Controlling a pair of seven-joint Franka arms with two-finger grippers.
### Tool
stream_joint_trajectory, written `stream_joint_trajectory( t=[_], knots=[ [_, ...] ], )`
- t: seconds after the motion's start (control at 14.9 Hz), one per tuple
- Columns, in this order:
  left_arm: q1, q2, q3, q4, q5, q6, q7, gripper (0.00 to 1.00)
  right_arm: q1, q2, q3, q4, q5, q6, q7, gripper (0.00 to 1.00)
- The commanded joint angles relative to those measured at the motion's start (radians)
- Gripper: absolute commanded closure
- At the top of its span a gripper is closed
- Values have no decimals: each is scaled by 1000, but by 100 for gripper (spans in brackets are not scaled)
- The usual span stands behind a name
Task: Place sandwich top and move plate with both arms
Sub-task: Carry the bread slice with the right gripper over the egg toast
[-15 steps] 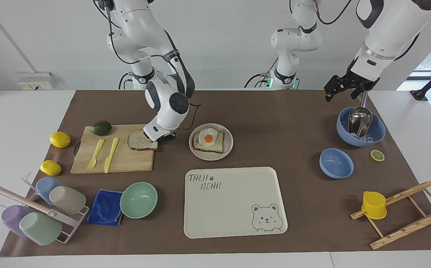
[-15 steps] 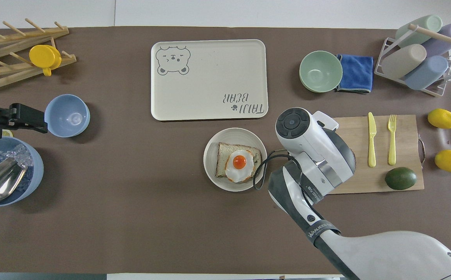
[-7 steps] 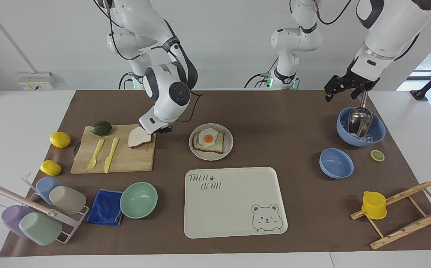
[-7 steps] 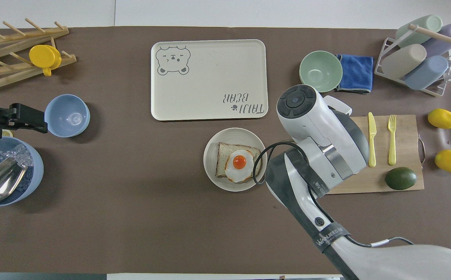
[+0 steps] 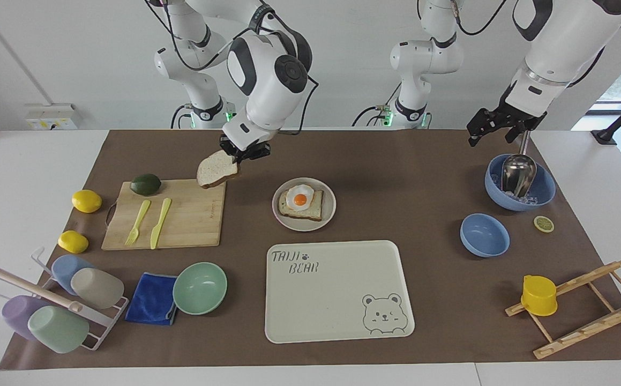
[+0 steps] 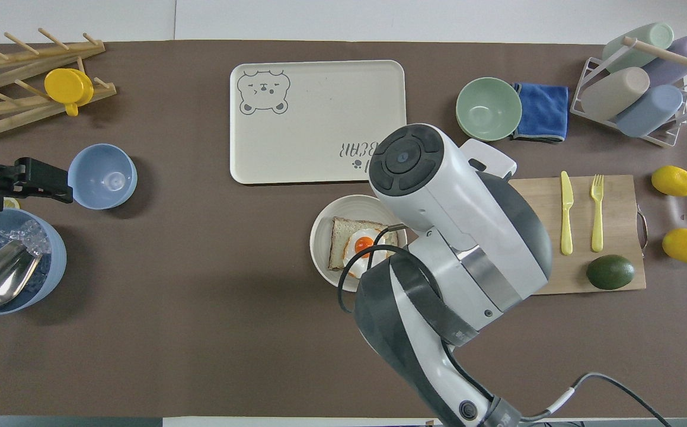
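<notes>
My right gripper (image 5: 237,156) is shut on one edge of the sandwich top (image 5: 216,169). The plain slice hangs tilted in the air over the cutting board's corner beside the plate. In the overhead view the right arm's wrist hides the slice. The small round plate (image 5: 305,225) (image 6: 324,236) sits on the brown mat and carries a bread slice topped with a fried egg (image 5: 300,201) (image 6: 348,240). My left gripper (image 5: 492,134) (image 6: 41,181) waits open and holds nothing, over the mat beside the blue bowl with the metal scoop (image 5: 519,174).
The wooden cutting board (image 5: 187,225) holds a yellow fork, a knife and an avocado (image 5: 145,184). The cream bear tray (image 5: 337,300) lies farther from the robots than the plate. A mint bowl (image 5: 200,288), a blue cloth, a cup rack, lemons, a blue bowl (image 5: 484,235) and a wooden rack stand around.
My right gripper has lifted the sandwich top off the cutting board and carried it up and toward the plate. The left arm has not moved.
</notes>
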Motion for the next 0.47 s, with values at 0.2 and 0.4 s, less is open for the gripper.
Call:
stream_joint_trajectory(
  t=[0.2,0.4],
  knots=[
    [3,-12,0,-10,12,-1,1,0,105,201,-7,208,113,30,142,100],
    [5,-12,1,-10,12,2,1,0,148,409,-5,480,110,-42,229,100]
  ],
)
